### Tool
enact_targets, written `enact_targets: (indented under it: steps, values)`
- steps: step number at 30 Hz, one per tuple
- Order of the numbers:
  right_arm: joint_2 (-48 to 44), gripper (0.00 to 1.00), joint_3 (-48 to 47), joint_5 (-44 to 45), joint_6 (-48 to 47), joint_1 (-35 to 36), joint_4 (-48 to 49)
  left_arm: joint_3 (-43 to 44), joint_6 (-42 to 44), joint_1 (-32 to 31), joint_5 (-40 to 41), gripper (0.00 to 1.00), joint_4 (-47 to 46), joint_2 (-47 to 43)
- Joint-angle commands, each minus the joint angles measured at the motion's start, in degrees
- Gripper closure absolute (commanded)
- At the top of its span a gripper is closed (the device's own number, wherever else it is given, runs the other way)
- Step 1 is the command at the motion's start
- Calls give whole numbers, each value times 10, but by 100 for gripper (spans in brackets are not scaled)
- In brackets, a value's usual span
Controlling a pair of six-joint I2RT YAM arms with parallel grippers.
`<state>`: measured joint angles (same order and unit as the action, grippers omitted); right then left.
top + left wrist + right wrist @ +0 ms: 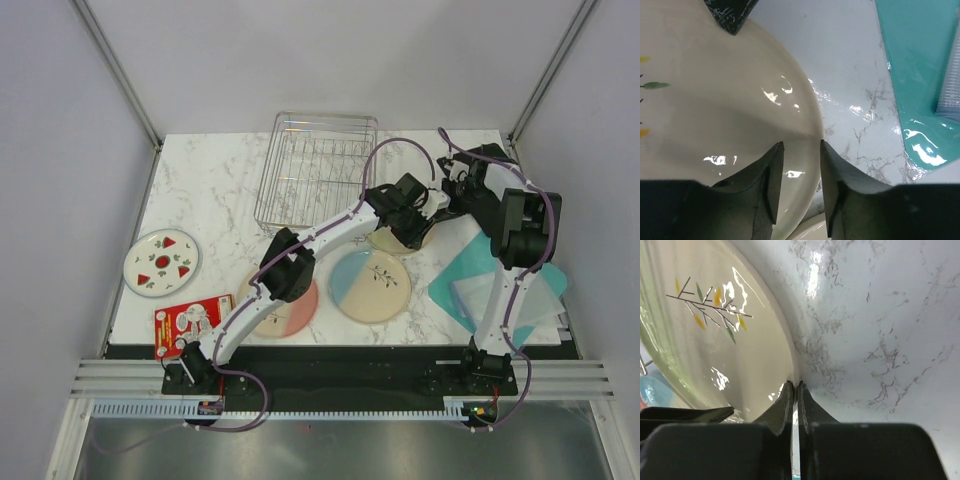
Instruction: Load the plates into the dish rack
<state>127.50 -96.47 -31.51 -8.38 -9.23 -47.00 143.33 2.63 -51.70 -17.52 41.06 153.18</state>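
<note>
A glossy cream plate [715, 340] with a pale green half and a sprig of green and yellow leaves is seen just to the right of the dish rack [315, 170]. Its rim is clamped by the right tool [794, 384]; the left tool [800, 145] is held apart at the same rim.

Plates: we count four: the white plate with red marks [161, 263], the pink-half plate [300, 308], the blue-half plate [370, 285] and the green-half plate [715, 115].
Dish rack [315, 165]: we see one.
Printed packet [190, 325]: one.
Arms: two, the left arm [330, 232] and the right arm [520, 225].
Tools: two, the left tool [801, 145] and the right tool [794, 385].
Teal sheet [455, 290]: one; we cannot count the pale sheets [500, 300] lying on it.
Table [220, 190]: one.
</note>
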Motion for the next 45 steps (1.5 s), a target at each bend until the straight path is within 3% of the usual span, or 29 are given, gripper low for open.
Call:
enact_targets:
  steps: [1, 5, 14, 20, 28, 35, 39, 41, 45]
  values:
    - [-3, 99, 22, 153, -44, -7, 5, -26, 32, 5, 52, 50, 30, -50]
    - [-15, 100, 20, 177, -58, -35, -3, -59, 29, 6, 74, 40, 28, -108]
    - [-32, 100, 15, 213, -107, -83, -23, -110, -8, 10, 141, 29, 29, -170]
    - [-32, 97, 18, 184, -106, -85, -20, -70, -7, 22, 95, 26, 29, -124]
    - [-30, 95, 39, 181, -105, -87, -12, -1, -48, 34, 128, 21, -12, -45]
    - [-31, 95, 36, 168, -103, -90, -12, 5, -81, 38, 132, 21, -35, -12]
    - [-30, 95, 37, 150, -104, -92, -12, 2, -107, 46, 96, 23, -46, -5]
    - [-31, 93, 42, 131, -109, -93, -13, 1, -118, 49, 79, 25, -51, -1]
    - [-11, 74, 39, 64, -114, -104, -32, -1, -127, 49, 31, 30, -57, 9]
